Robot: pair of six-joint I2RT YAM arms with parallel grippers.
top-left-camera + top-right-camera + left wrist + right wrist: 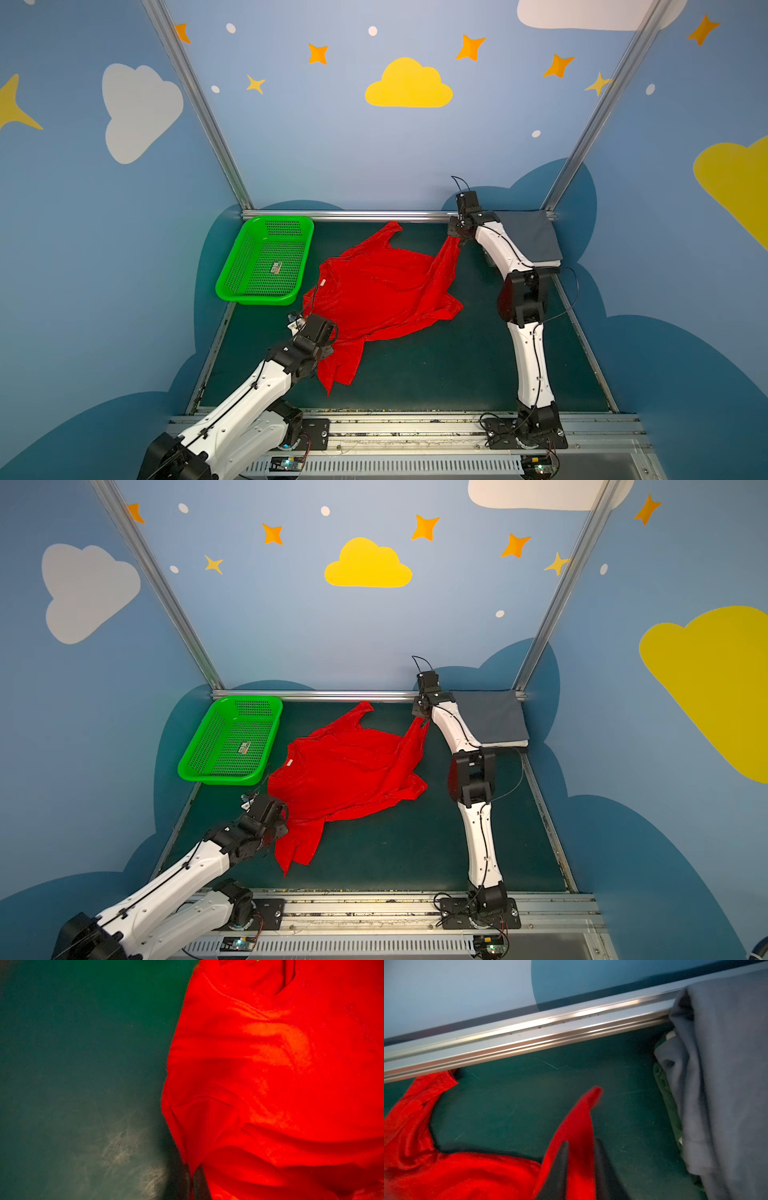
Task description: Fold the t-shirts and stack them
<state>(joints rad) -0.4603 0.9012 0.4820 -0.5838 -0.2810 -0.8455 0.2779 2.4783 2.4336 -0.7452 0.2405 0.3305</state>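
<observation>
Far left at the back sits the green basket (266, 262), resting on the dark green table (419, 374) close to the back rail (353, 215). Just in front of it the left gripper (330, 347) is down at the near-left part of the red t-shirt (382, 291). In the left wrist view its fingers (200, 1186) are closed together, with red cloth bunched over them, so it has the fabric pinched.

The shirt lies crumpled and unfolded across the middle of the table in both top views. Its small white neck label (322, 282) faces the basket, one sleeve points at the rail, and a flap trails towards the front edge.

Further right, a strip of the shirt rises off the table up to the right gripper (581, 1142). Its fingers (560, 1167) stand apart with that strip between them, and I cannot tell whether they press on it.

In the back right corner, just beside that gripper, is the stack of folded shirts (528, 239), grey on top with a white edge showing beneath, partly hidden by the right arm
</observation>
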